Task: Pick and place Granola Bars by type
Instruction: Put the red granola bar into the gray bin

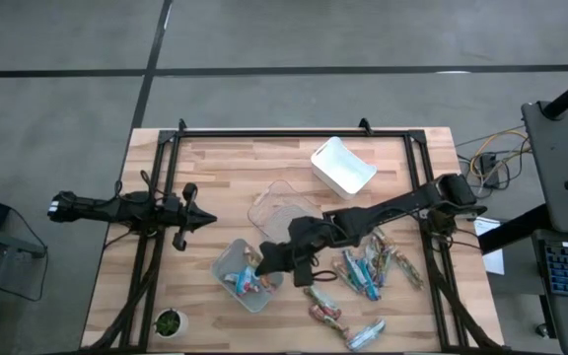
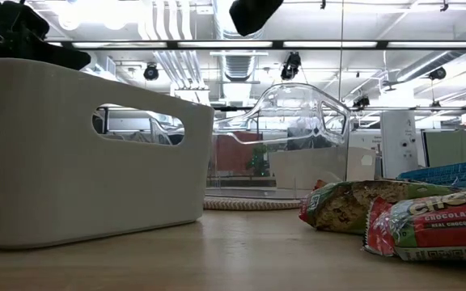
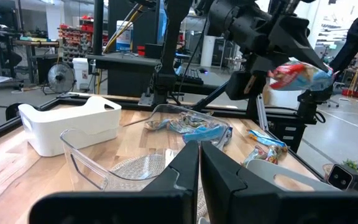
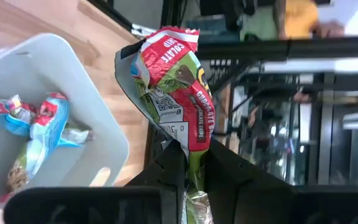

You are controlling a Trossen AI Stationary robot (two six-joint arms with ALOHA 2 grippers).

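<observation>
My right gripper (image 1: 262, 259) reaches from the table's right and hovers over the grey bin (image 1: 227, 264), shut on a granola bar (image 4: 178, 81) in a red-and-green wrapper. The grey bin (image 4: 73, 62) holds several blue and red bars (image 4: 39, 127). More bars lie loose on the wood in a pile (image 1: 371, 268) to the right of the gripper, and others (image 1: 328, 311) lie near the table's near edge. My left gripper (image 1: 203, 222) waits, shut, at the table's left, its fingers (image 3: 199, 168) touching nothing. My right gripper pinches the bar by one end of its wrapper (image 4: 190, 146) between the two fingers (image 4: 166, 171). The rest of the bar sticks out past the fingertips. The bar (image 3: 296, 74) is lifted clear, above the grey bin. The gripper slants down from the table's right side.
A clear bin (image 1: 282, 205) stands just beyond the grey one, and a white bin (image 1: 343, 165) sits toward the far edge. A small potted plant (image 1: 169, 321) stands at the near left corner. Bare wood lies between the left gripper and the bins.
</observation>
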